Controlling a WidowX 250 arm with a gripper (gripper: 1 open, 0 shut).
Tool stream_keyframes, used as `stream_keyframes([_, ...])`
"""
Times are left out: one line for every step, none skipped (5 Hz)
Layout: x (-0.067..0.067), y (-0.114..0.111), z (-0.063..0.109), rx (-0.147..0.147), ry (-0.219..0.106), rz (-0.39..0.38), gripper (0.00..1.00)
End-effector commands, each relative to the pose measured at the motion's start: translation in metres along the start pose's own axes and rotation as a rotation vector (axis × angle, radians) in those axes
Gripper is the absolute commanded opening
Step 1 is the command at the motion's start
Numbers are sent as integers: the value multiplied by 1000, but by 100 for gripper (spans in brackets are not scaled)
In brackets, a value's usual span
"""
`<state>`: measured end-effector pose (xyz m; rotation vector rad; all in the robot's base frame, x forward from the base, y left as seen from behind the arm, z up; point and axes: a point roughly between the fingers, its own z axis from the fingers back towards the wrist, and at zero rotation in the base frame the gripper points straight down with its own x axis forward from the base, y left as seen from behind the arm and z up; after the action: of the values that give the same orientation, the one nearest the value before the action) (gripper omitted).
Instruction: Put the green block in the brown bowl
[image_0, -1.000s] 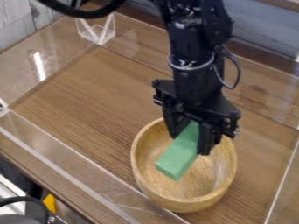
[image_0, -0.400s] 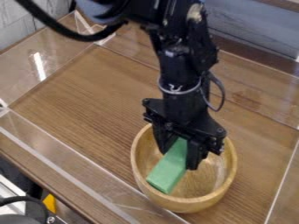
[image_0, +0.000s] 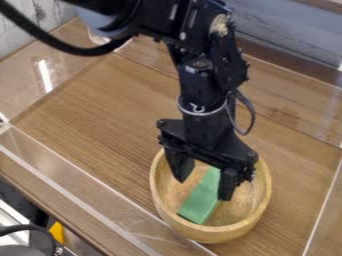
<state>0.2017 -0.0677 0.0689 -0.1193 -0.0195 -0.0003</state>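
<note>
And there it goes, we've let it drop! A moment ago the green block was slanting down from between our fingers, its lower end reaching over the bowl floor; now the fingers have spread wide, one to each side, and the block lies down inside the brown bowl on its own. The tool stands apart, clamped on nothing that we can see, and that, we'd say, is the big moment of this task: block in bowl, delivery as good as made!

So where does the block sit? It's right below the tool, running from under the gap between the fingers towards the near side of the bowl. Its upper end comes up close to the dark fingers, and we can't tell from this angle whether anything is still brushing it. The rest of it shows bright green against the pale wood, well within the rim, and the bowl itself sits on the brown worktop under the arm.

What's left for us? Only the exit, in our judgement: straight up, fingers kept wide, nice and steady. The danger now is a finger catching the block's upper end or snagging the rim on the way out, which could nudge the bowl or tip the block. Clear that rim cleanly and we'd call this one finished!
</note>
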Motion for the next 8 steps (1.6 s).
stream_keyframes([16, 1, 9, 14, -42, 86, 100])
stream_keyframes([13, -3, 10, 20, -37, 49, 100])
stream_keyframes([10, -7, 10, 25, -32, 10, 100])
stream_keyframes([6, -7, 13, 37, -38, 58, 100])
stream_keyframes([1, -8, 15, 47, -43, 104, 100])
stream_keyframes([10, -11, 20, 56, -43, 108, 100])
stream_keyframes([19, -11, 26, 60, -41, 114, 100])
stream_keyframes([22, -4, 20, 61, -38, 84, 100])
